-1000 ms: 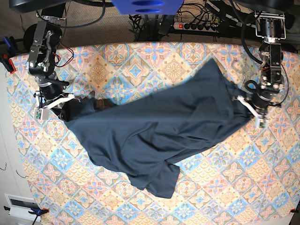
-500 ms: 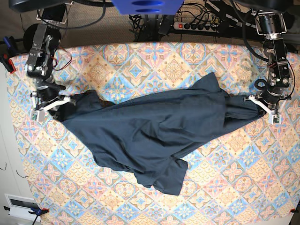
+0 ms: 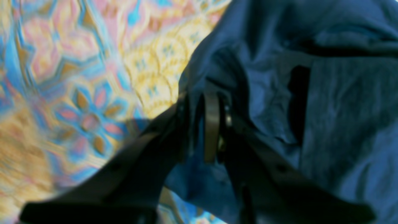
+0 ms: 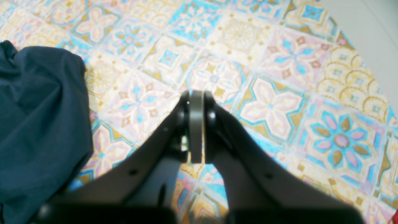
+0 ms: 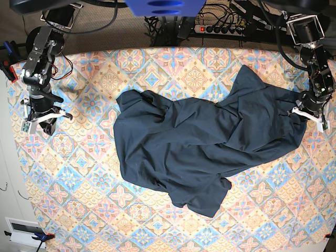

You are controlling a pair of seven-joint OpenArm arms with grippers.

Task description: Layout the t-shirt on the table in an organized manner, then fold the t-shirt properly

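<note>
The dark navy t-shirt [image 5: 199,142] lies crumpled across the middle of the table [image 5: 157,68], its right end pulled out toward the right edge. My left gripper [image 5: 304,114] is shut on that right end; in the left wrist view its jaws [image 3: 206,99] pinch bunched fabric of the t-shirt [image 3: 342,109] over the table [image 3: 77,77]. My right gripper [image 5: 44,119] is near the left edge, apart from the shirt. In the right wrist view it [image 4: 196,93] is shut and empty above the table [image 4: 279,93], with the t-shirt [image 4: 37,109] off to its left.
A power strip [image 5: 223,29] and cables lie beyond the table's far edge. A red clamp [image 5: 8,71] grips the left edge. A white box [image 5: 23,231] sits on the floor at the bottom left.
My right gripper has let go of the shirt's left end and drawn away to the left. That end has slid toward the centre. My left gripper has moved right, still holding fabric.
</note>
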